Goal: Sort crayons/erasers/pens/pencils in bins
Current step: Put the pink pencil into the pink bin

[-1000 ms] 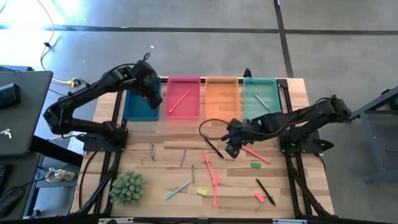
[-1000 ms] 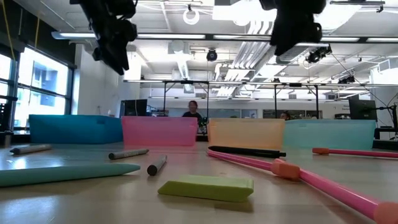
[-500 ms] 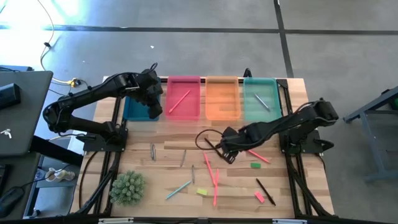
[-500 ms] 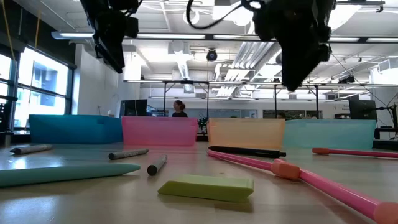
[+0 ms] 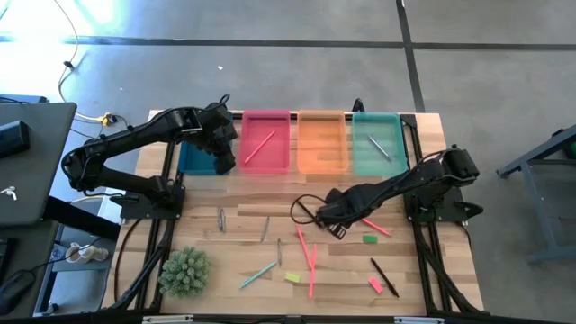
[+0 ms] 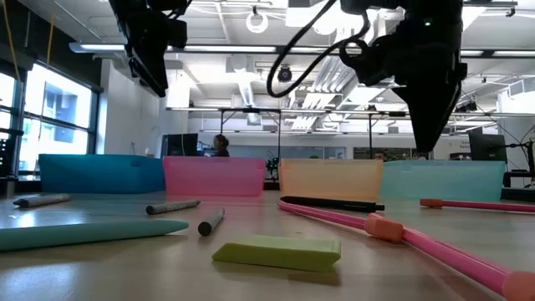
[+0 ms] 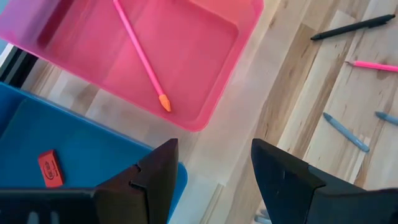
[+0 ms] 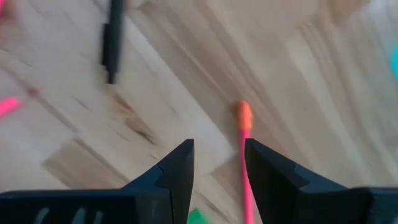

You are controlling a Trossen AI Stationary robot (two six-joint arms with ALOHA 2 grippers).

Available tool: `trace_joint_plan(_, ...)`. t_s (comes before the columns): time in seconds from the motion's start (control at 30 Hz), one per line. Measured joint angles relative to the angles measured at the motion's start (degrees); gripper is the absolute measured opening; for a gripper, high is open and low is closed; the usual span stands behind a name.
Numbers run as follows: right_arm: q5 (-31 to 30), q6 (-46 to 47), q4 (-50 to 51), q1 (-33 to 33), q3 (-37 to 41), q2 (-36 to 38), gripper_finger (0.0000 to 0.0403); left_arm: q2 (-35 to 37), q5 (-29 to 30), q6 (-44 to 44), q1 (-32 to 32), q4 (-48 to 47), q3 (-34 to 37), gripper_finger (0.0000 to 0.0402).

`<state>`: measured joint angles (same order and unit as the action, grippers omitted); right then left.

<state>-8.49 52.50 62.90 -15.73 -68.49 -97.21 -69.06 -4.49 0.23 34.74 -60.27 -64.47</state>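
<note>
My right gripper (image 5: 337, 225) is open and empty, pointing down over the middle of the table; it also shows in the low view (image 6: 426, 138). In its wrist view (image 8: 217, 149) a pink pencil's orange end (image 8: 244, 115) and a dark pen (image 8: 114, 40) lie on the wood below. My left gripper (image 5: 221, 151) is open and empty above the blue bin's (image 5: 198, 155) right edge. In the left wrist view (image 7: 211, 155) a red eraser (image 7: 50, 168) lies in the blue bin. A pink pencil (image 7: 140, 56) lies in the pink bin (image 5: 265, 142).
The orange bin (image 5: 322, 142) and the teal bin (image 5: 378, 142) stand in the far row; the teal one holds a grey stick. Loose on the table: grey crayons (image 5: 221, 220), pink pencils (image 5: 312, 270), a teal pencil (image 5: 258, 274), a dark pen (image 5: 384, 276) and erasers (image 5: 369, 239). A plant (image 5: 184, 270) stands near left.
My right gripper has come down toward the table and moved a little toward the near edge, staying open. My left gripper moved slightly toward the near edge over the blue bin's right edge, then held still.
</note>
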Motion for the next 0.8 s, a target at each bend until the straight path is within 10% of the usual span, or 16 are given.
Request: trace_joint_plan(0.8, 4.2, -10.3, -2.6, 5.1, 10.3, 5.7, 0.0135, 0.0, 0.0, -0.2, 0.0, 0.1, 0.0, 0.0193)
